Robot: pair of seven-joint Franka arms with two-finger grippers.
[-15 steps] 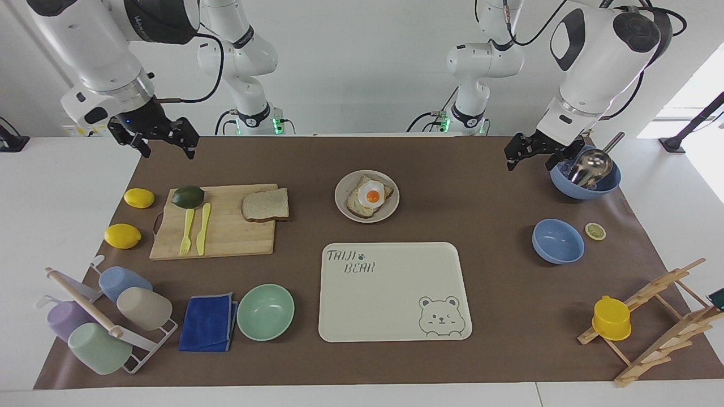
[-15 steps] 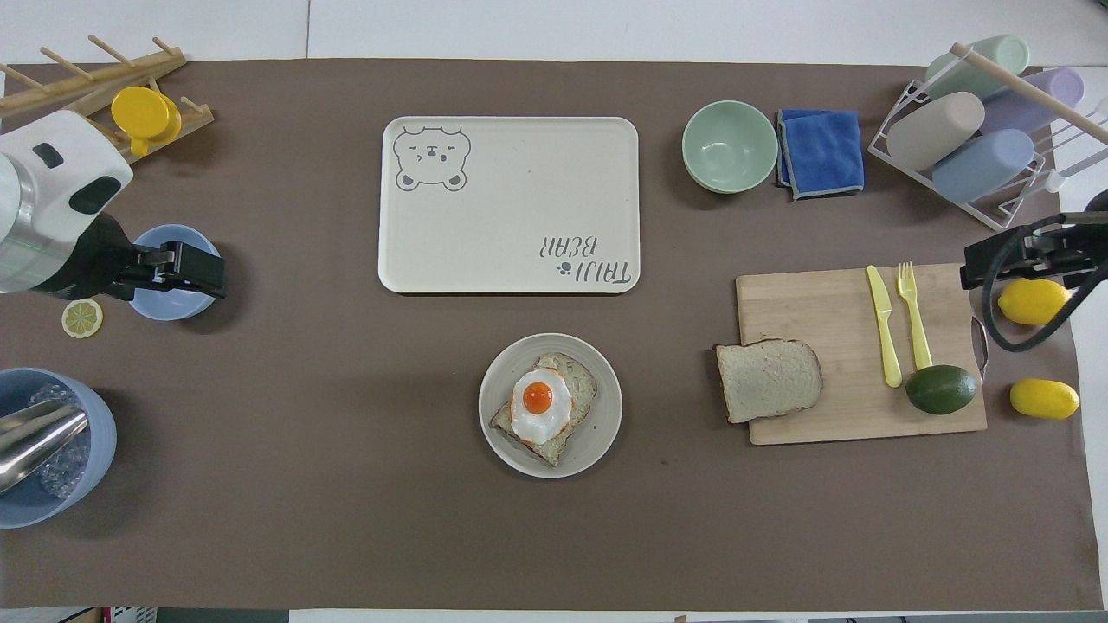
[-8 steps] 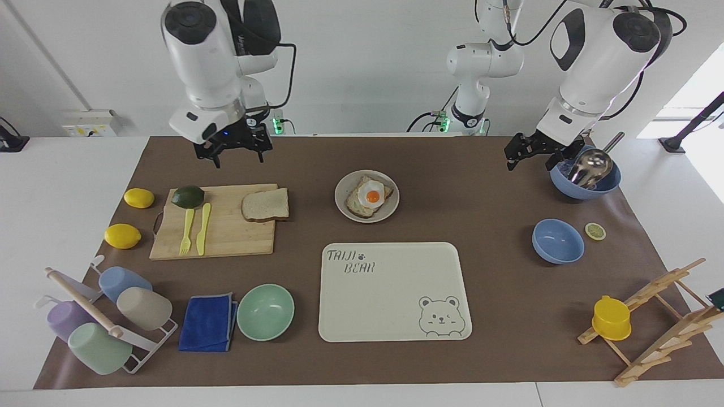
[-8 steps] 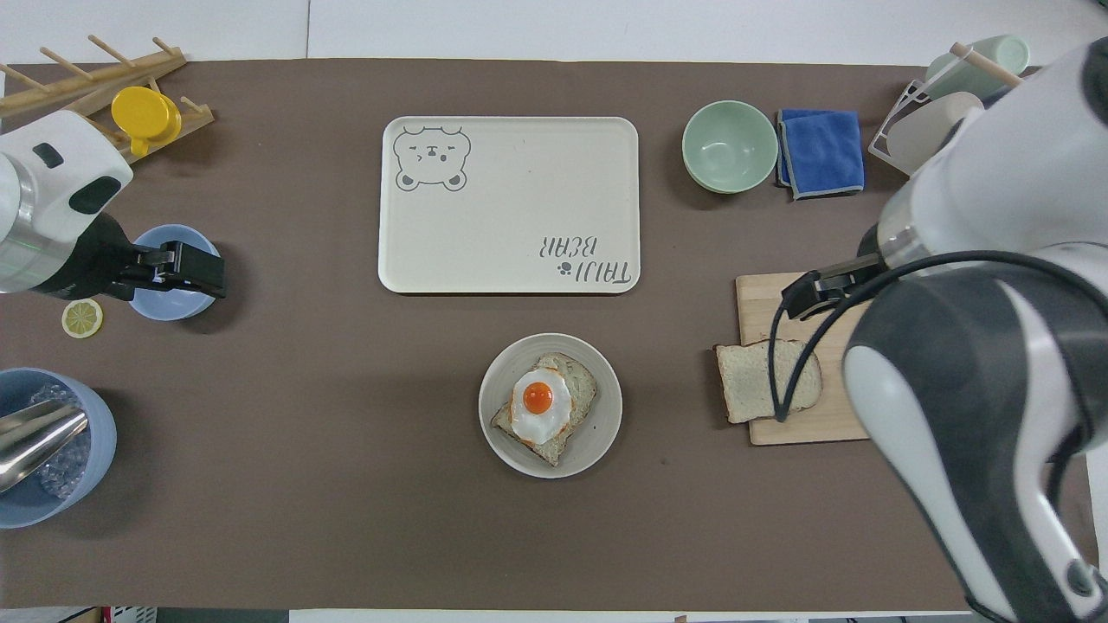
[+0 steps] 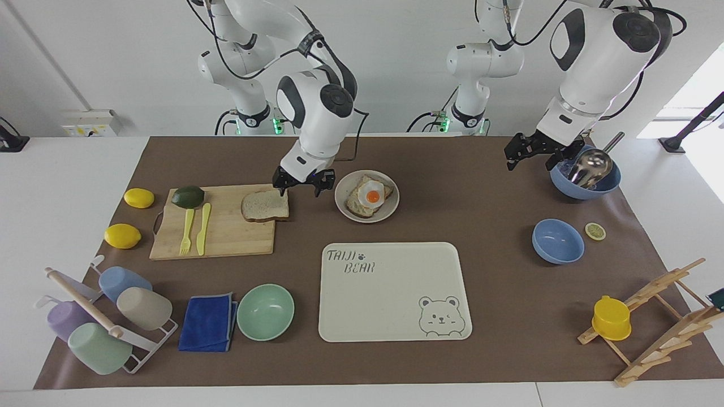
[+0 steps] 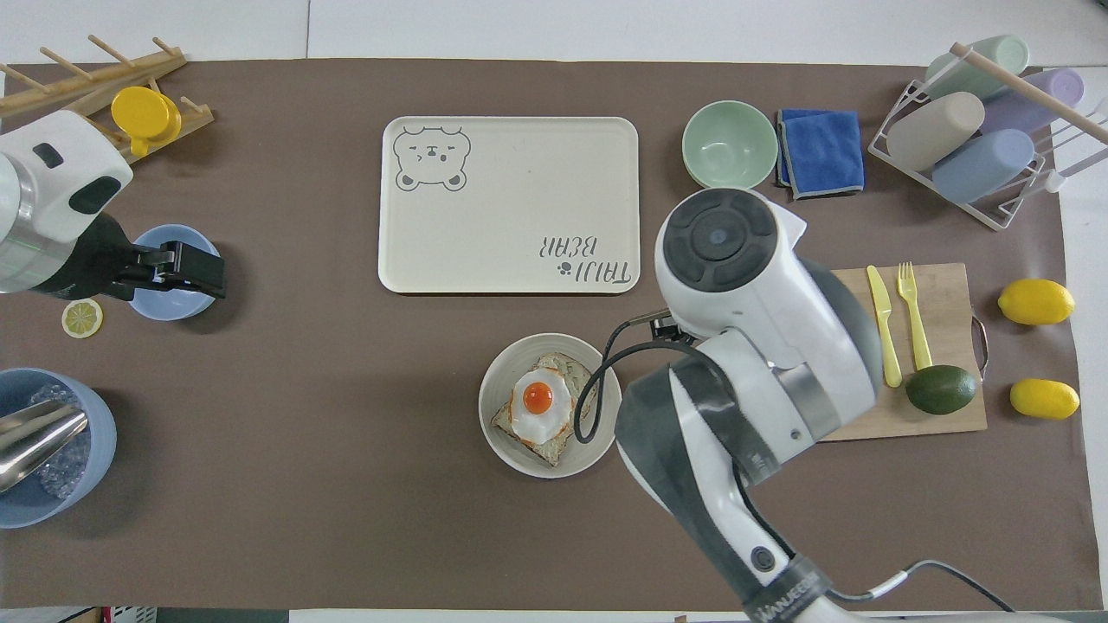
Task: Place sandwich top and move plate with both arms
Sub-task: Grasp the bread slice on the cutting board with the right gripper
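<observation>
While the plain square slice of light bread w/ brown crust (image 5: 265, 205) lies flat on the pale wooden cutting board (image 5: 226, 232), at the board's corner nearest the plate, its long axis runs along the worktop's length, domed end toward the right arm's end. The small round grey-beige plate (image 5: 390, 208) sits just beside the board w/ an egg-topped bread slice (image 5: 369, 197) on it, nearer the robots than the cream bear-print tray (image 5: 390, 305).

Right claw (image 5: 299, 185) hangs fingers-down over the bread's plate-side edge, jaws wide, holding nothing; its arm bends down steeply from the base. Left claw (image 5: 533, 154) waits, jaws wide, empty, in the air by the small blue bowl.

Worktop (image 5: 486, 226) has a brown mat; white wall at the robots' end.
</observation>
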